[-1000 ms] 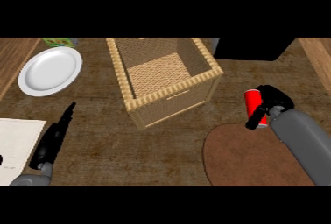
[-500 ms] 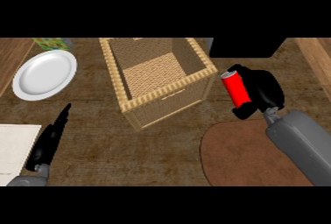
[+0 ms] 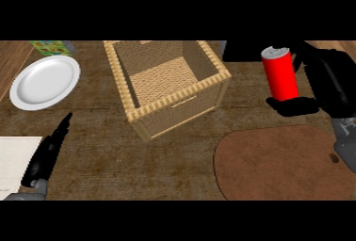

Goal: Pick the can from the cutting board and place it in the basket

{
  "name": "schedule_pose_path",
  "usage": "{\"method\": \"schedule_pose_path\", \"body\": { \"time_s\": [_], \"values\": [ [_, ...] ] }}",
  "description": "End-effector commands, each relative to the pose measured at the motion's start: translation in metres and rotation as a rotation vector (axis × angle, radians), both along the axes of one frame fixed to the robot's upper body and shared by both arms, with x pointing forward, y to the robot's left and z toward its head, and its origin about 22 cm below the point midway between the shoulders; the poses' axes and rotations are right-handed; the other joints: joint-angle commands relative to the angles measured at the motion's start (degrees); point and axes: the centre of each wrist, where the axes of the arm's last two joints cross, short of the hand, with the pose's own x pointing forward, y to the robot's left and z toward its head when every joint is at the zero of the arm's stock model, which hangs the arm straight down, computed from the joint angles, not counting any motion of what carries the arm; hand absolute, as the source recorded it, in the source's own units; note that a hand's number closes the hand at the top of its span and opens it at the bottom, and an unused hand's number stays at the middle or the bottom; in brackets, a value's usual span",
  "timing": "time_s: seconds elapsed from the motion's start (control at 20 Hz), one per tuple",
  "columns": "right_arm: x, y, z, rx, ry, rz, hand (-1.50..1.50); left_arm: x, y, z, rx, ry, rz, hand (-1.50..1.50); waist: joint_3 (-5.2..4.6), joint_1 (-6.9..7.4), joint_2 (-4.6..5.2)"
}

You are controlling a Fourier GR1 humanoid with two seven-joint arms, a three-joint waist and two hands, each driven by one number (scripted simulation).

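Observation:
A red can [image 3: 281, 75] with a silver top is held upright in the air at the upper right, my right hand [image 3: 325, 84] shut on it from the right, thumb under its base. The can hangs above the counter, just right of the woven basket [image 3: 177, 106], and well above the brown rounded cutting board [image 3: 278, 162] at the lower right. The basket's inside looks empty. My left hand [image 3: 47, 153] rests shut at the lower left, fingers straight and pointing up.
A white plate [image 3: 45, 82] lies at the upper left, with a green patterned box [image 3: 49, 47] behind it. A pale sheet [image 3: 14, 157] sits at the left edge beside the left hand. A dark object [image 3: 243, 49] stands at the back, to the right of the basket.
My right hand has lifted the can higher and moved it away from the basket's right wall. The left hand stays where it was.

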Motion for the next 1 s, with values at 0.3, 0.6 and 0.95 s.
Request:
{"method": "schedule_pose_path", "body": {
  "time_s": [0.3,0.6,0.95],
  "values": [
    [-0.048,0.021,0.092,0.168,0.036,0.177,1.50,0.002,-0.006,0.001,-0.009,-0.005,-0.011,0.00,-0.02,0.41,0.08],
    [-0.035,0.054,0.108,0.219,0.084,0.180,1.50,0.018,-0.012,0.010,0.009,-0.005,-0.031,0.00,-0.01,0.98,0.33],
    [-0.009,0.088,0.109,0.229,0.160,0.240,1.50,0.003,-0.009,0.003,-0.001,0.001,-0.026,0.00,-0.01,1.43,0.40]
  ]
}}
